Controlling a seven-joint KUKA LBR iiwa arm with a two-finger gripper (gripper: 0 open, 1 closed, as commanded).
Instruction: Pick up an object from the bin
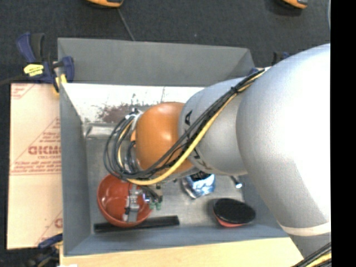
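Grey metal walls of the bin [72, 149] slope down to a scuffed floor holding a few loose things. A red bowl [110, 200] sits in the bin's front-left corner, and the gripper [133, 204] is lowered into it near its right side; whether the gripper is spread or pressed together cannot be told. Just in front of the bowl a black bar [139, 223] lies flat along the front wall. To the right lie a shiny blue-and-silver object [200, 185] and a round black disc with a red edge [233, 211]. Above the gripper are the orange cover [156, 132] and looped cables [118, 143] of the arm [278, 149].
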